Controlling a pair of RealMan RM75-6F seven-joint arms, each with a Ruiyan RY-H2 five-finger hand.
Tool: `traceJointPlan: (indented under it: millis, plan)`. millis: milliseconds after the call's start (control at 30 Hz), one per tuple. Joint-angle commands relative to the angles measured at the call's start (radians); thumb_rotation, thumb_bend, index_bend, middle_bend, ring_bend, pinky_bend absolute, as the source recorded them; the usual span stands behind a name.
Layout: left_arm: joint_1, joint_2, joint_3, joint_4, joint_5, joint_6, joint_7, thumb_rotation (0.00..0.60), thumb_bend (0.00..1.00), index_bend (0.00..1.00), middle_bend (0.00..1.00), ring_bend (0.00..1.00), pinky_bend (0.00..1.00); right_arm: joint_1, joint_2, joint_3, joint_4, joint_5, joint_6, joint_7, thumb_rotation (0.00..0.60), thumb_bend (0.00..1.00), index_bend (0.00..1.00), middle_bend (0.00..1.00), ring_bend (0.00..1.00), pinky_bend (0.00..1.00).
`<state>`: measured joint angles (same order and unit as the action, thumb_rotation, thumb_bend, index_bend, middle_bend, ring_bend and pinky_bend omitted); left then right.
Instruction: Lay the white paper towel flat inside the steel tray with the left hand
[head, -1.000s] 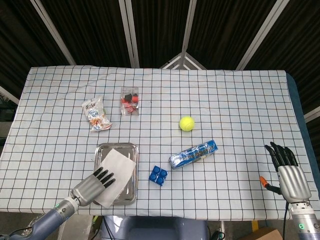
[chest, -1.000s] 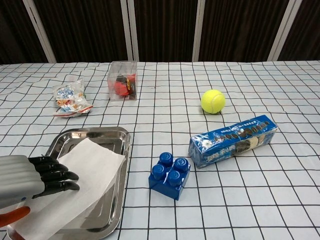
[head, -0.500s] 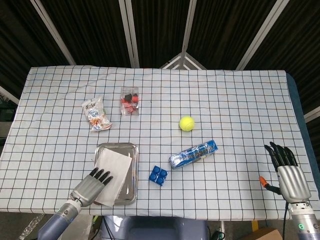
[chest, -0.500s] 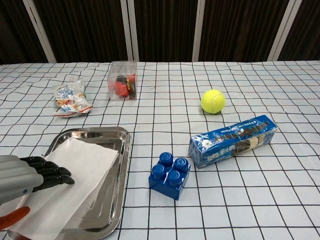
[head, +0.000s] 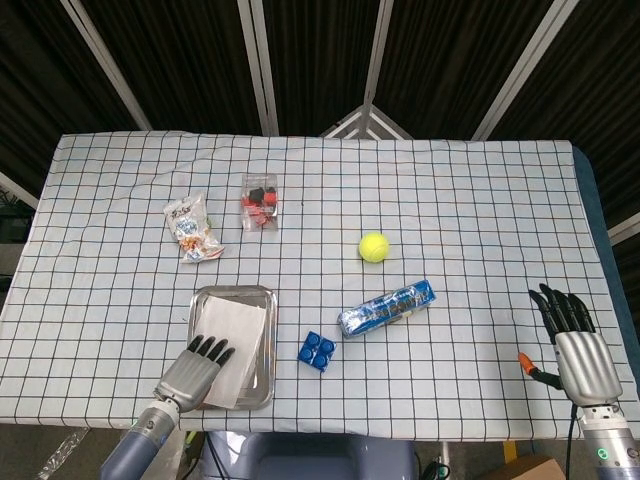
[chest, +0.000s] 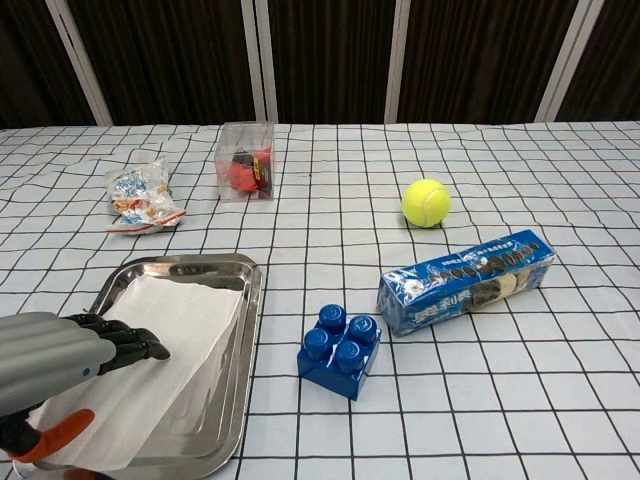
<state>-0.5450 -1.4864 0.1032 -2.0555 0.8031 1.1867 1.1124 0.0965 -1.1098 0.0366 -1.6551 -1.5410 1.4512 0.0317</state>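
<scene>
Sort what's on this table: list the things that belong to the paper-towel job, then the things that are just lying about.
Belongs to the job:
white paper towel, lying in the tray
steel tray
left hand, fingers resting on the towel

Just lying about:
tennis ball
blue cookie packet
blue toy brick
clear box of red pieces
snack bag
right hand, idle at the table edge

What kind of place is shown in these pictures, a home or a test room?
Most likely a robot test room or lab, not a home. A table with a checked cloth holds unrelated items: a tennis ball, a blue toy brick, and a steel tray. Dark panels stand behind it.
</scene>
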Motion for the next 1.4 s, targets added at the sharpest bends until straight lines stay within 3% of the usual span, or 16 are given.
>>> traceJointPlan:
  millis: [33, 533, 633, 767, 900, 1000, 1200, 1400]
  plan:
    - [-0.008, -0.015, -0.006, -0.004, -0.012, 0.013, 0.000, 0.600, 0.63, 0.00, 0.00, 0.00, 0.00, 0.000, 0.000, 0.000, 0.000, -0.001, 0.000, 0.000, 0.600, 0.31, 0.00, 0.00, 0.00, 0.00]
    - [-0.027, -0.070, -0.020, -0.021, -0.052, 0.089, -0.012, 0.600, 0.63, 0.00, 0.00, 0.00, 0.00, 0.000, 0.001, -0.001, 0.001, -0.004, 0.003, 0.004, 0.600, 0.31, 0.00, 0.00, 0.00, 0.00]
    - [-0.033, -0.051, 0.007, -0.026, 0.023, 0.078, -0.021, 0.600, 0.62, 0.00, 0.00, 0.00, 0.00, 0.000, 0.001, 0.000, 0.002, -0.004, 0.003, 0.005, 0.600, 0.31, 0.00, 0.00, 0.00, 0.00]
    - [-0.045, 0.012, 0.084, -0.005, 0.194, 0.055, -0.014, 0.600, 0.54, 0.00, 0.00, 0.00, 0.00, -0.001, 0.001, -0.001, 0.001, -0.004, 0.003, 0.006, 0.600, 0.31, 0.00, 0.00, 0.00, 0.00]
    - [-0.064, 0.086, 0.156, 0.041, 0.330, 0.027, 0.014, 0.600, 0.55, 0.00, 0.00, 0.00, 0.00, -0.001, 0.001, -0.002, 0.000, -0.004, 0.003, 0.003, 0.600, 0.31, 0.00, 0.00, 0.00, 0.00]
    - [-0.083, 0.137, 0.194, 0.068, 0.370, -0.010, 0.029, 0.600, 0.58, 0.00, 0.00, 0.00, 0.00, -0.001, 0.000, -0.002, -0.002, -0.002, 0.000, 0.003, 0.600, 0.31, 0.00, 0.00, 0.00, 0.00]
    - [-0.130, 0.198, 0.231, 0.155, 0.459, -0.100, 0.025, 0.600, 0.60, 0.00, 0.00, 0.00, 0.00, 0.000, 0.000, -0.003, -0.008, 0.000, -0.005, 0.002, 0.600, 0.31, 0.00, 0.00, 0.00, 0.00]
    - [-0.161, 0.198, 0.239, 0.271, 0.633, -0.139, -0.014, 0.600, 0.60, 0.00, 0.00, 0.00, 0.00, 0.001, 0.004, -0.005, -0.016, 0.007, -0.013, 0.018, 0.600, 0.31, 0.00, 0.00, 0.00, 0.00]
